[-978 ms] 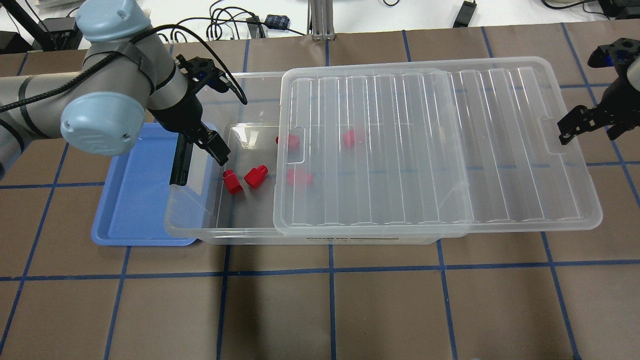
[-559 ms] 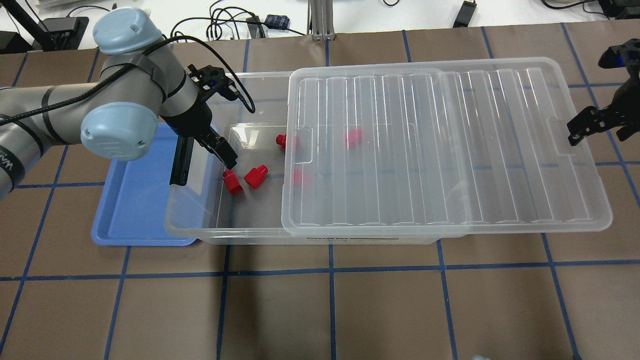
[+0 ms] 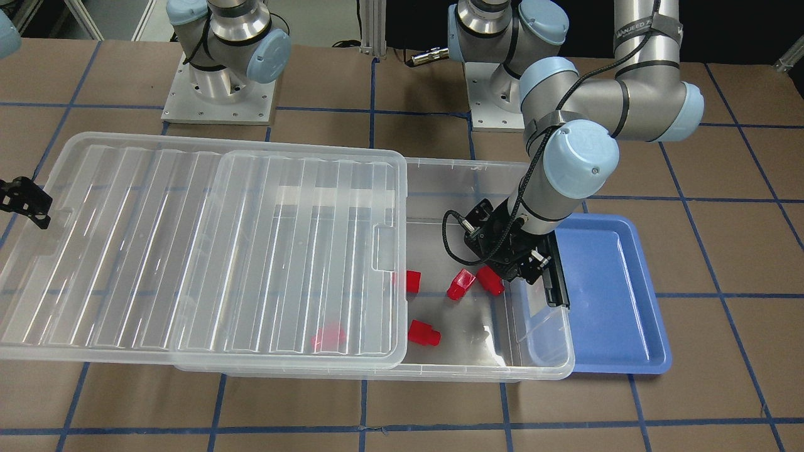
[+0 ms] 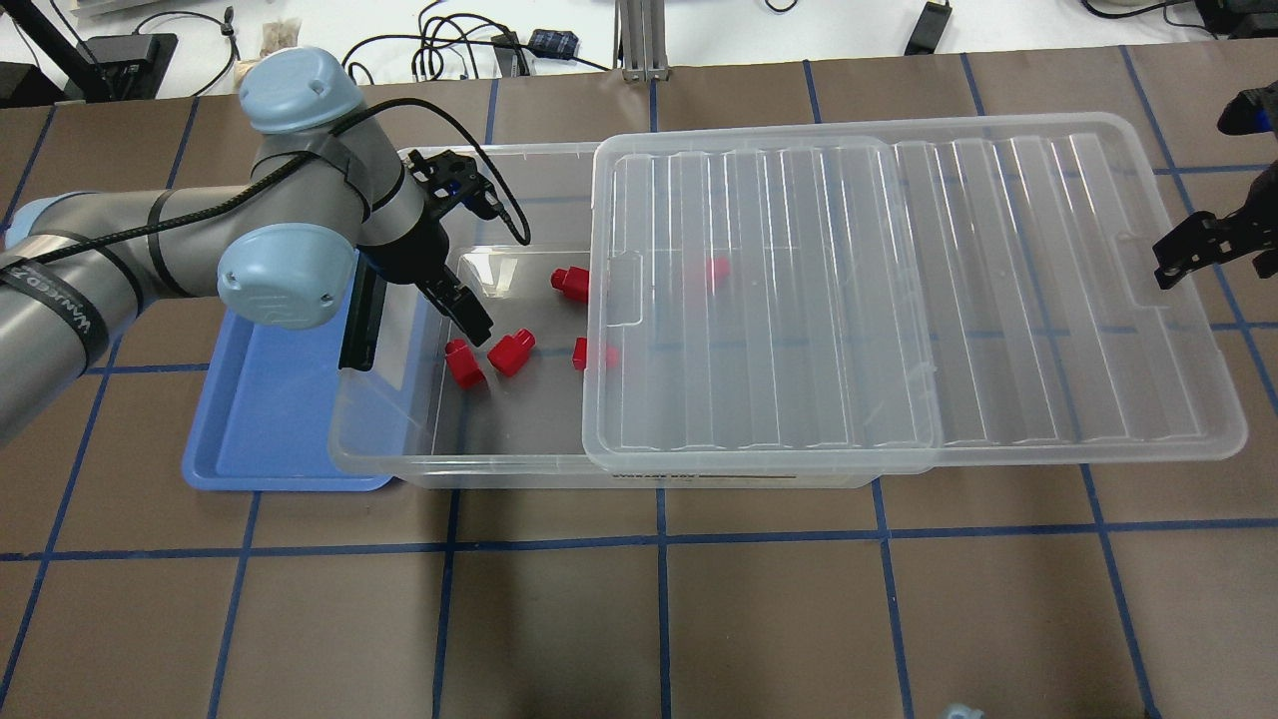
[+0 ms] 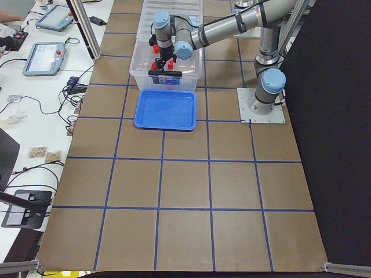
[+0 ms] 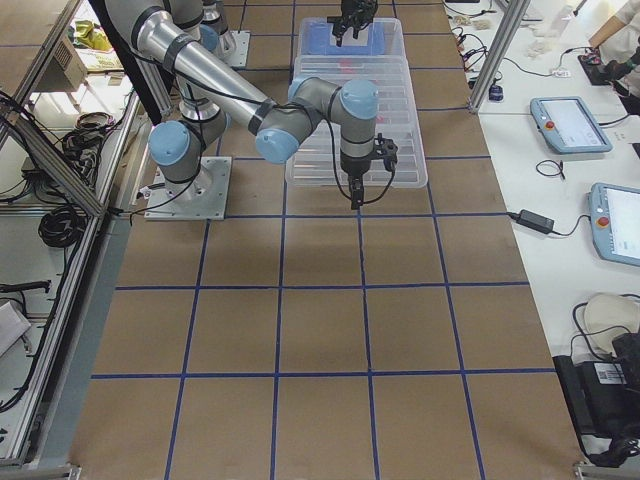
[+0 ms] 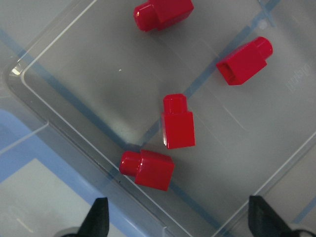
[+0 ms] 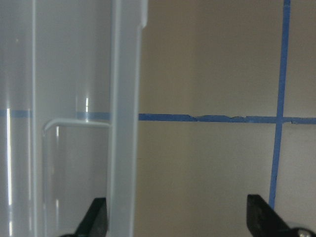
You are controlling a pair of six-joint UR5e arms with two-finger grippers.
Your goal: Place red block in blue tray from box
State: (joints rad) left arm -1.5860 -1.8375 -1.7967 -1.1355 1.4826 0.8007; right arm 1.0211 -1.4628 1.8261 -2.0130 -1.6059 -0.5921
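Several red blocks lie in the open end of the clear box (image 4: 499, 471): two side by side (image 4: 462, 363) (image 4: 511, 353), one further back (image 4: 571, 285), one (image 4: 591, 355) half under the ribbed lid (image 4: 899, 300), one (image 4: 714, 272) fully under it. My left gripper (image 4: 461, 312) is open and empty, hovering well above the two nearest blocks (image 7: 148, 169) (image 7: 178, 122); its fingertips (image 7: 98, 219) stand wide apart. The blue tray (image 4: 270, 419) lies empty beside the box. My right gripper (image 4: 1188, 255) is open at the lid's far short edge; the lid's rim (image 8: 123, 123) lies between its fingertips.
The black latch bar (image 4: 357, 320) stands on the box's short end next to the tray, close to my left wrist. The lid overhangs the box to the right. Brown paper with blue tape lines covers the table (image 4: 659, 619).
The lid has slid to the right, uncovering more of the box, and my right gripper moved right with it. My left gripper moved down over the box's open end.
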